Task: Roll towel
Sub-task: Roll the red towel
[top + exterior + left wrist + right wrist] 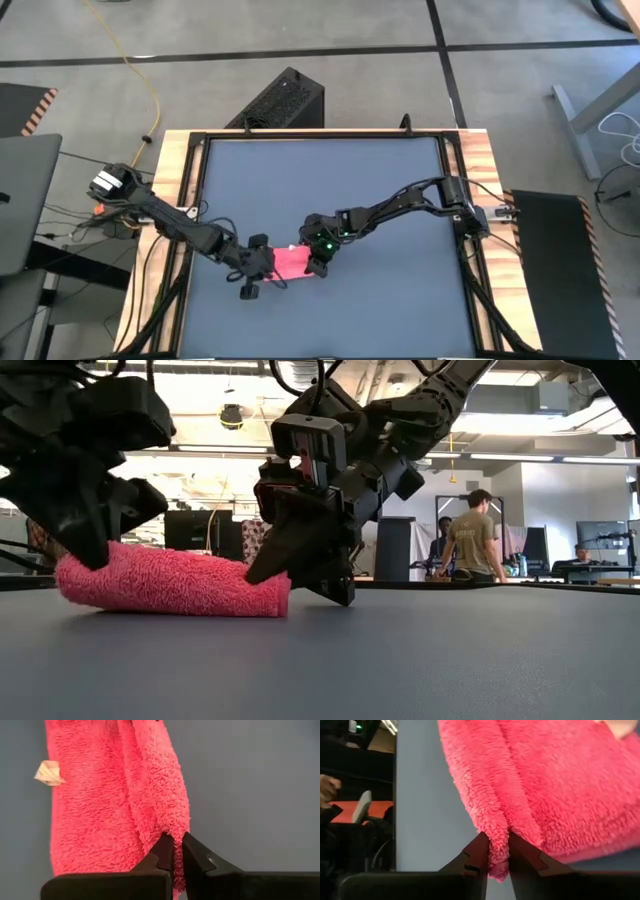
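Towel roll lies left-right btwn both grippers.

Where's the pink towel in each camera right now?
High: towel low centre, between both grippers.
Low: left, rolled on the table.
Left wrist: upper left, edge pinched by left gripper.
Right wrist: upper right, fold pinched by right gripper.
Shared landmark: grey table.
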You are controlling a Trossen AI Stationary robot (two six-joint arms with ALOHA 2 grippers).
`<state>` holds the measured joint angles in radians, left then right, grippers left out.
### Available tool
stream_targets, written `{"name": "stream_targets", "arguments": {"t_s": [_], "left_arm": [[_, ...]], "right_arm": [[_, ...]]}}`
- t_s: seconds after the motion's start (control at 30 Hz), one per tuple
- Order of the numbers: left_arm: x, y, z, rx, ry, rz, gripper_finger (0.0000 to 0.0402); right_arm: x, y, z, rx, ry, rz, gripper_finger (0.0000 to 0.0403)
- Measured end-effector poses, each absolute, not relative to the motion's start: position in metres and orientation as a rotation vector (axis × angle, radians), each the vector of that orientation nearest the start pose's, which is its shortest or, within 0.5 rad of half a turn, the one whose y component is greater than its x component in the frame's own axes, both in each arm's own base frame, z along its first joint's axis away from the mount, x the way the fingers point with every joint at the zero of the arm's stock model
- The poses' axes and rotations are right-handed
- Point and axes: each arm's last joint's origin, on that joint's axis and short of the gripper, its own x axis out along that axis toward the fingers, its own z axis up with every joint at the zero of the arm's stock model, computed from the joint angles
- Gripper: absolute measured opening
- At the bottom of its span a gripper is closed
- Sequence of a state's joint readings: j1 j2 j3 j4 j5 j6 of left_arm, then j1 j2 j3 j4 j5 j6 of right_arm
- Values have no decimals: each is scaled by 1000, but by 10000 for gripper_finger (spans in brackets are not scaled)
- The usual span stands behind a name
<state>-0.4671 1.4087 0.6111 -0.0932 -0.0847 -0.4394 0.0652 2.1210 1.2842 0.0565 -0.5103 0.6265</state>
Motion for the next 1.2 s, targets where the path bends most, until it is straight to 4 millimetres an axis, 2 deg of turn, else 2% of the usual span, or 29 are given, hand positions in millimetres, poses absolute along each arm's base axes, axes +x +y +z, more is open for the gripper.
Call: {"name": "stream_targets", "arguments": {"t_s": [0.2,0.5,0.6,0.73,0.83,0.93,1.07,1.2], "left_arm": [[223,-97,141,-286,916,-217,0],[217,-76,126,-440,938,-215,0],[218,-72,126,-463,944,-227,0],[220,-66,126,-477,950,-249,0],[221,-61,126,-486,952,-264,0],[222,-55,126,-498,954,-273,0],[223,-47,126,-525,958,-280,0],[224,-41,126,-556,952,-292,0]], "right_arm": [[424,44,136,664,928,221,102],[424,44,135,616,920,216,103],[423,47,143,537,889,243,103],[416,55,166,372,835,202,103],[409,64,184,240,803,142,103],[406,79,194,134,749,174,103],[406,109,191,-26,678,285,103],[401,132,180,-233,671,245,103]]}}
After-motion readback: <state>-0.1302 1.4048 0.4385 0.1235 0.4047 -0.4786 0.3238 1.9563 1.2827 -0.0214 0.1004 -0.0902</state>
